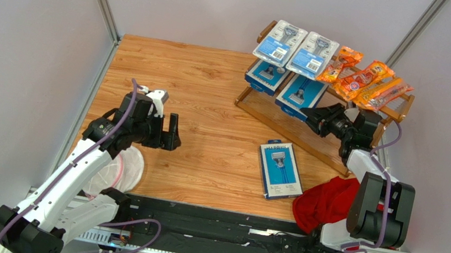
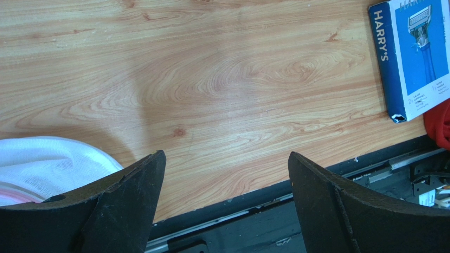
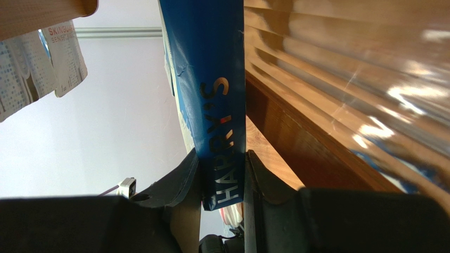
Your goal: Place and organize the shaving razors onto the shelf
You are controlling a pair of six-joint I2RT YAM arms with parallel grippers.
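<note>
The wooden shelf (image 1: 258, 108) stands at the back right. Its top tier carries two clear blister packs (image 1: 295, 48) and three orange bags (image 1: 364, 81). Two blue razor boxes lean on the lower tier: one on the left (image 1: 265, 75), one on the right (image 1: 300, 92). My right gripper (image 1: 312, 117) is shut on the right box's edge; the right wrist view shows this box (image 3: 219, 105) pinched between the fingers of the gripper (image 3: 222, 174), beside the shelf slats (image 3: 343, 79). A third blue box (image 1: 280, 169) (image 2: 417, 52) lies flat on the table. My left gripper (image 1: 171, 133) (image 2: 226, 158) hangs open over bare wood.
A red cloth (image 1: 325, 203) (image 2: 438, 124) lies by the right arm's base, touching the flat box's corner. A white mesh bag (image 1: 123, 168) (image 2: 47, 163) sits under the left arm. The black front rail (image 1: 226, 225) borders the table's near edge.
</note>
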